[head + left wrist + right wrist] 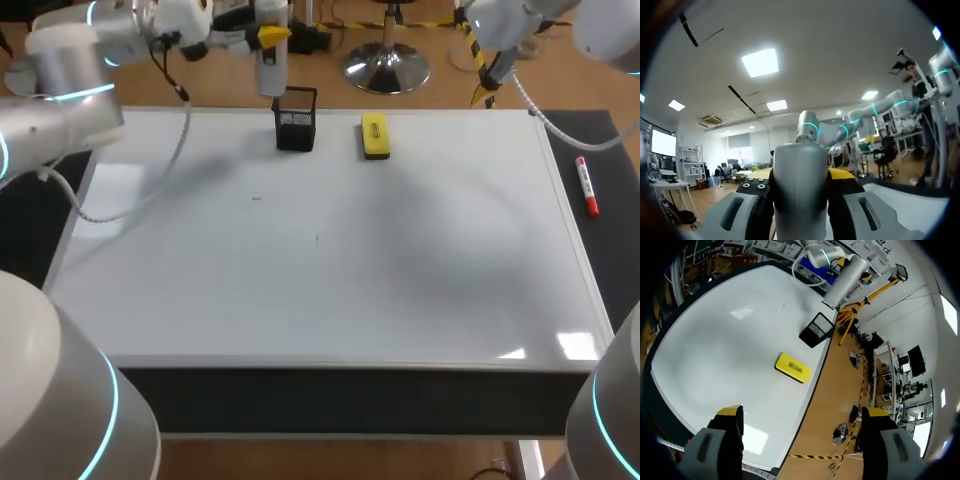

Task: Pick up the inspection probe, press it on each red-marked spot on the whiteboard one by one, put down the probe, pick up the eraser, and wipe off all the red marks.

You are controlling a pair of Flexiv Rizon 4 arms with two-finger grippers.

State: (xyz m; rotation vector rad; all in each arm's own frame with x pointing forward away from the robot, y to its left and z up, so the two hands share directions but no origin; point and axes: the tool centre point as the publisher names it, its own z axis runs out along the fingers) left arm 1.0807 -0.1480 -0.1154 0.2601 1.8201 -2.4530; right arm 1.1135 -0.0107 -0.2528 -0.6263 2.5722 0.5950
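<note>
The left wrist view shows the grip. The left hand (800, 176) is clamped on the inspection probe (800, 200), a smooth brushed-metal cylinder that fills the gap between its grey fingers, with a yellow tip showing on either side.

The head view shows what lies below that hand. A square, open-topped black mesh holder (296, 122) sits close under the probe's lower end. The flat yellow eraser (374, 137) lies near the holder but apart from it, on the glossy whiteboard (300, 290). Only this view takes in a red marker (587, 187) on the dark desk (615, 215), off the board's side.

In the right wrist view the right hand (802, 412) is spread wide and holds nothing. The eraser lies ahead of its fingers, and the holder is beyond that.
</note>
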